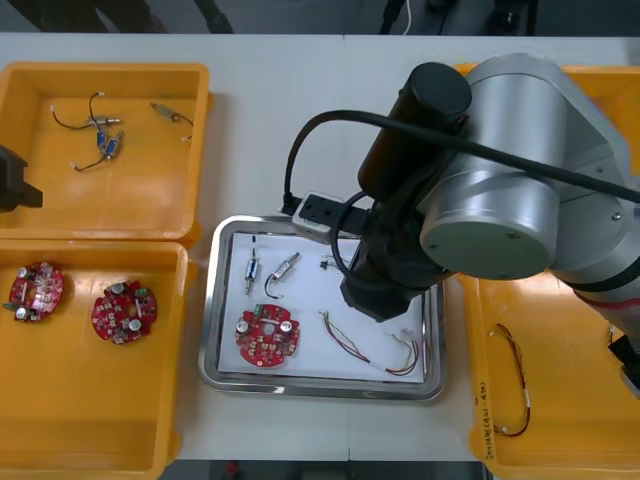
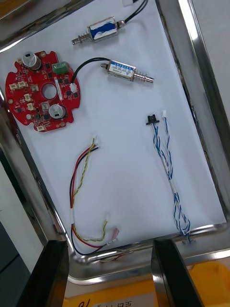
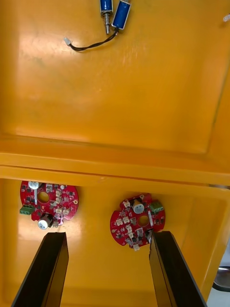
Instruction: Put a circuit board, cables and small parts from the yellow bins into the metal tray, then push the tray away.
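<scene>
The bench [image 1: 270,130] is pale, plain and evenly lit, with no hard shadows on its bare top. Beyond the bench's far edge lies a dark floor [image 1: 300,14] with black shapes too dim to tell. Below its near edge runs another dark strip.

Above the tray [image 1: 208,310], the right arm [image 1: 500,190] is a bulky silver-grey shell with a round flat cap, joined to a black cylinder [image 1: 415,130]. A black cable [image 1: 345,114] loops to a white box [image 1: 318,212]. The right gripper [image 2: 110,241] and left gripper [image 3: 109,234] have flat black fingers.
</scene>
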